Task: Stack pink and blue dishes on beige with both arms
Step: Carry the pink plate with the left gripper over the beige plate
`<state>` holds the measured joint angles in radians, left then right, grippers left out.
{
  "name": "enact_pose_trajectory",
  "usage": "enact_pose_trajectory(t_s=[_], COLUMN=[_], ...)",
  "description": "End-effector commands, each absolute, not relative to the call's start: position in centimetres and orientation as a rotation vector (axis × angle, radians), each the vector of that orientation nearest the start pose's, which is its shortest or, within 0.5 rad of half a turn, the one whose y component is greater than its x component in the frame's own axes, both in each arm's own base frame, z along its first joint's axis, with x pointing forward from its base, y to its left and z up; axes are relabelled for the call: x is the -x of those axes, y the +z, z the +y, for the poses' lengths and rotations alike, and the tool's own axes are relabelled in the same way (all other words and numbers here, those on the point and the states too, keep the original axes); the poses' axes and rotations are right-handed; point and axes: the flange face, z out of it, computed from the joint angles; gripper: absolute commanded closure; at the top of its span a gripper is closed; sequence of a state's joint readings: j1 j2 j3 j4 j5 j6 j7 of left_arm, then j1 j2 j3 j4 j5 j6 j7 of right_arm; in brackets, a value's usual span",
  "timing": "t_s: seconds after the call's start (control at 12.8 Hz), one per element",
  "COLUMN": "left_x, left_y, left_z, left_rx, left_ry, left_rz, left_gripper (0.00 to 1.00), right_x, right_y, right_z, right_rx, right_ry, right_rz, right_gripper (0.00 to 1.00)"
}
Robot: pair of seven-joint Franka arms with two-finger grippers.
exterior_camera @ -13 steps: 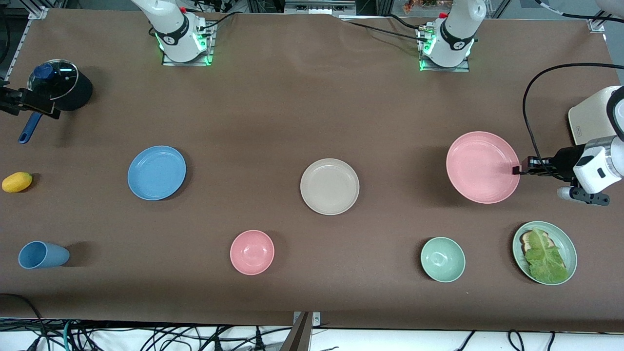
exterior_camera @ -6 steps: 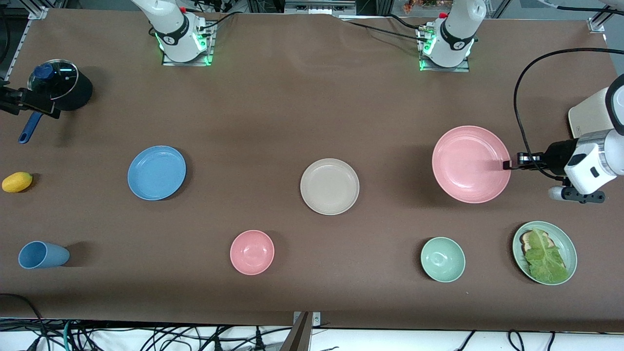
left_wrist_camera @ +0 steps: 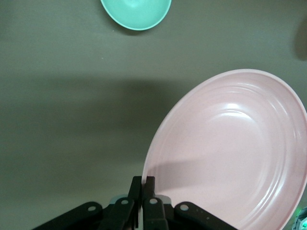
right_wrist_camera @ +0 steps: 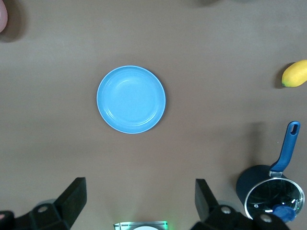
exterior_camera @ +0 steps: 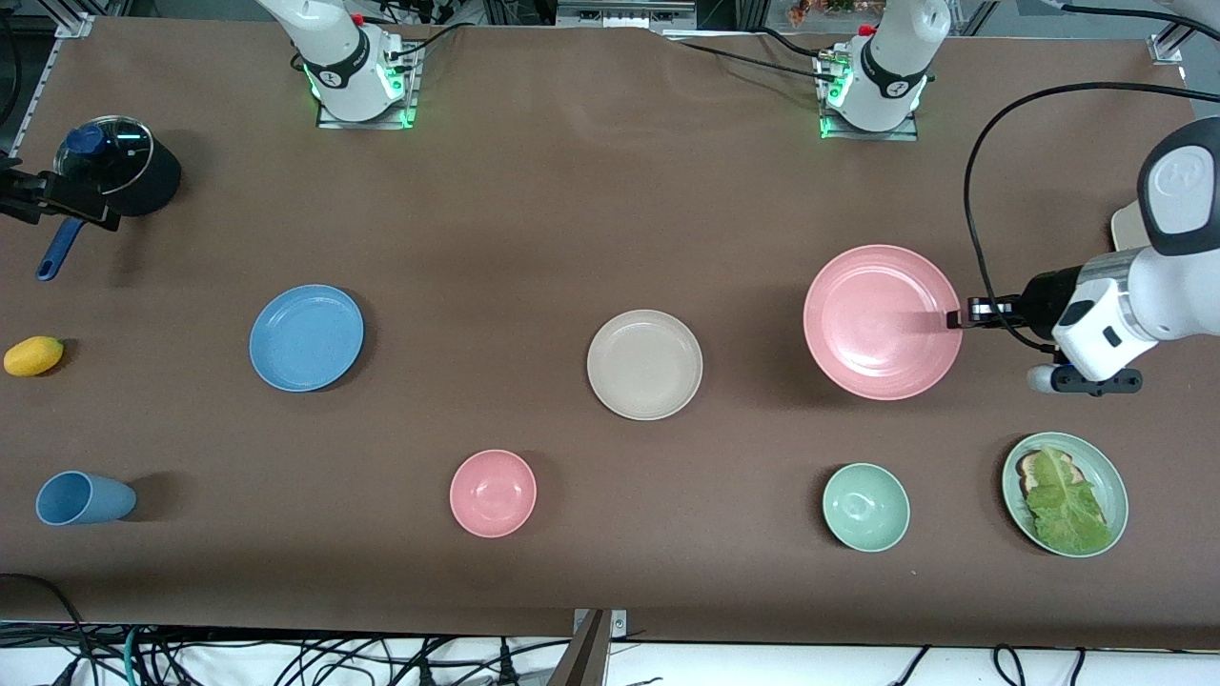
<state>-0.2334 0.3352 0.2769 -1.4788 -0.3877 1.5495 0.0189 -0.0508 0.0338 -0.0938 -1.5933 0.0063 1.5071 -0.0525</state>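
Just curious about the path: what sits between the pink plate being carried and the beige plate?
Nothing: the front view shows only bare brown table between the pink plate, pinched by the left gripper, and the beige plate.

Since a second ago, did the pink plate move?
Yes. The pink plate, pinched at its rim by the left end effector, has moved toward the beige plate, which stayed put.
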Motion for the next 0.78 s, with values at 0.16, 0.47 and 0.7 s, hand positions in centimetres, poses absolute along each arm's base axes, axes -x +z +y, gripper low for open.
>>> enact_pose_trajectory(t_s=[0.16, 0.47, 0.7], left_x=[-62.9, -62.0, -61.3], left_y=[50.0, 49.6, 49.5], left_z=[-9.0, -14.3, -18.6], left_rx=[3.356, 3.320, 3.299], left_ry=[0.412, 0.454, 0.441], left_rz=[-0.203, -0.274, -0.328], left_gripper=[1.00, 1.00, 1.00], right_x=[-55.0, -55.0, -55.0], right_y=[59.1, 59.1, 59.1], right_z=[-8.2, -8.4, -8.3], right_rx=[3.116, 3.116, 3.116], right_ry=[0.197, 0.199, 0.197], right_rz=[0.148, 0.151, 0.151], right_gripper=[0.00, 0.00, 0.00])
